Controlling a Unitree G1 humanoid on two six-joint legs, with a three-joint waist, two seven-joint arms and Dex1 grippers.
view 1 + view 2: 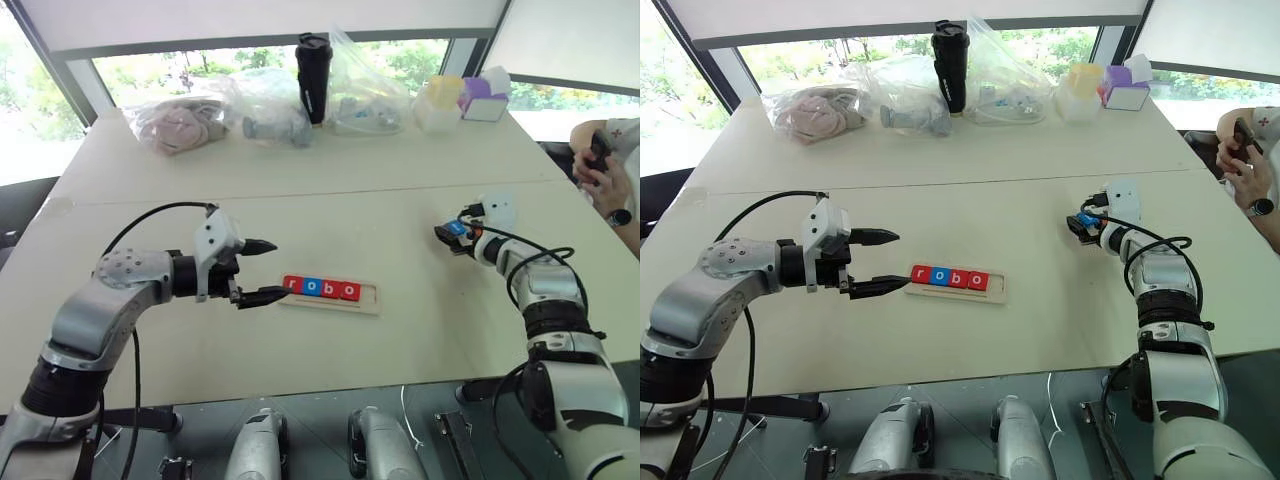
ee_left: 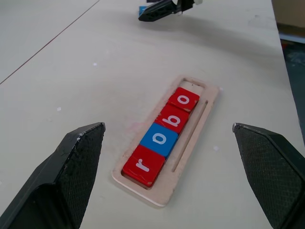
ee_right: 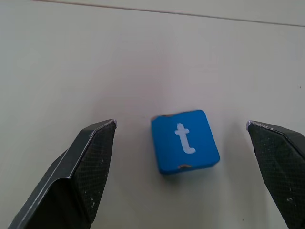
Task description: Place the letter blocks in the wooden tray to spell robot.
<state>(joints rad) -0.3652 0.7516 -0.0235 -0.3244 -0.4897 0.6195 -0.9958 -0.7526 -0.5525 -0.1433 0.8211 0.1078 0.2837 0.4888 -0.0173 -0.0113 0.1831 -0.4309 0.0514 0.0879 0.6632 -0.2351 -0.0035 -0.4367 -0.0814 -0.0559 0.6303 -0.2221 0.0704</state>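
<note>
- Firstly, the right gripper (image 3: 181, 176) stood with its two black, cross-hatched fingers (image 3: 90, 167) spread wide, holding nothing; the blue "t" block (image 3: 185, 141), a flat square tile with rounded corners and chipped lower edges, lay on the table between them, touching neither.
- Seen from the head, that gripper (image 1: 452, 238) sat well to the right of the wooden tray, low over the table.
- The left gripper (image 2: 167, 191) was likewise fully open and empty, its wedge-shaped textured fingers (image 2: 71, 176) flanking the tray's near end without contact.
- The wooden tray (image 2: 200, 119), a long shallow piece of pale wood with a raised rim and a narrow groove along one side, lay flat near the table's middle.
- Four letter blocks (image 2: 164, 136) sat in its recess edge to edge, reading "r", "o", "b", "o": red, blue, red, red, glossy with white lowercase letters. The slot at the far end remained bare wood.
- The table (image 1: 330, 190) was smooth, matt and cream-coloured, with a seam across it.
- Clear plastic bags (image 1: 260, 100), a black tumbler (image 1: 313, 75) and pastel boxes (image 1: 465, 98) lined the far edge.
- A person's hands (image 1: 600, 165) showed at the right edge.
</note>
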